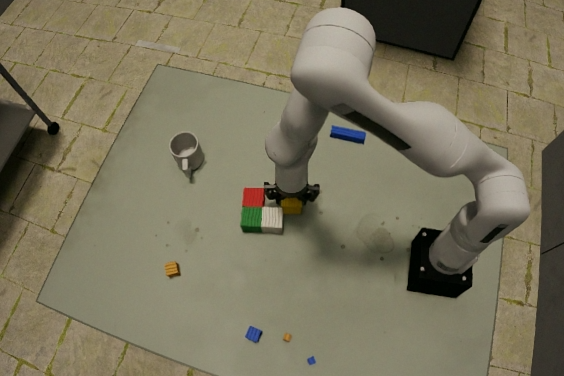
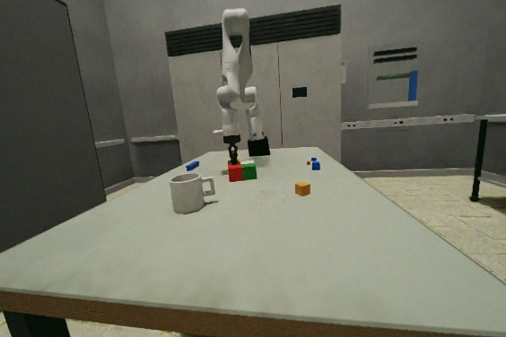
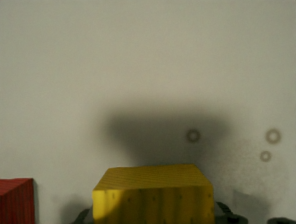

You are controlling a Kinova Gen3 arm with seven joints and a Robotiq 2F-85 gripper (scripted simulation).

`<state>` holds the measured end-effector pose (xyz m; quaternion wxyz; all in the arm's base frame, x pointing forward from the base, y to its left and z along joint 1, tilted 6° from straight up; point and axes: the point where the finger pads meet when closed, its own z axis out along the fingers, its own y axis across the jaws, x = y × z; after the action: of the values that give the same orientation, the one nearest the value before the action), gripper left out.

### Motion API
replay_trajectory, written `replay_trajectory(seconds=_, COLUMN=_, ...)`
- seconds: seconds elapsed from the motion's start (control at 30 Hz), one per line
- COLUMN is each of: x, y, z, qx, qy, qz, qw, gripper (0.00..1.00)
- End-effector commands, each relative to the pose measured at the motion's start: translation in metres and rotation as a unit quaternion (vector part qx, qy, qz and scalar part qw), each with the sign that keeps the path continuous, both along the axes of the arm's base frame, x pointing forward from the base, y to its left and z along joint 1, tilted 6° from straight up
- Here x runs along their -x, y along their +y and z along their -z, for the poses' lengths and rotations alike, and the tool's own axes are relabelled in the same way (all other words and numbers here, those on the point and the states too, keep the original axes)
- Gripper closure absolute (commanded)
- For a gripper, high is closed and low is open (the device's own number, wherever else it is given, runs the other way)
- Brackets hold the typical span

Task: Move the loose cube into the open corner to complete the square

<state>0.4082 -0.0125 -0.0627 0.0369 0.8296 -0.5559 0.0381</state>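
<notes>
The red cube (image 1: 254, 197) (image 2: 235, 173) (image 3: 16, 204), green cube (image 1: 251, 219) (image 2: 249, 171) and white cube (image 1: 272, 219) (image 2: 248, 162) form an L, with the open corner beside red and behind white in the top view. My gripper (image 1: 292, 199) (image 2: 233, 159) (image 3: 154, 218) points down, shut on the yellow cube (image 1: 291, 207) (image 3: 153, 202). The yellow cube is right of the open corner and behind white's right edge in the top view. A clear gap separates it from red in the wrist view. Its height above the table and any contact with white cannot be told.
A white mug (image 1: 186, 152) (image 2: 187, 194) stands at the back left in the top view. A blue bar (image 1: 348, 134) (image 2: 192, 166) lies behind the gripper. An orange cube (image 1: 172, 269) (image 2: 302, 188) and several small blue and orange blocks lie toward the front of the table (image 1: 125, 302).
</notes>
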Motion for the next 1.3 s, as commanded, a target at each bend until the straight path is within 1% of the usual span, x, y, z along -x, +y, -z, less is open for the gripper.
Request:
replay_trajectory(seconds=0.0, x=-0.0006, y=0.0001, z=-0.0006, qx=0.0, qy=-0.001, qz=0.0, qw=1.0, gripper=0.9)
replay_trajectory(seconds=0.1, x=-0.0006, y=0.0001, z=-0.0006, qx=0.0, qy=-0.001, qz=0.0, qw=1.0, gripper=0.9)
replay_trajectory(seconds=0.13, x=-0.0006, y=0.0001, z=-0.0006, qx=0.0, qy=-0.001, qz=0.0, qw=1.0, gripper=0.16)
replay_trajectory(seconds=1.27, x=-0.0006, y=0.0002, z=-0.0006, qx=0.0, qy=-0.001, qz=0.0, qw=1.0, gripper=0.16)
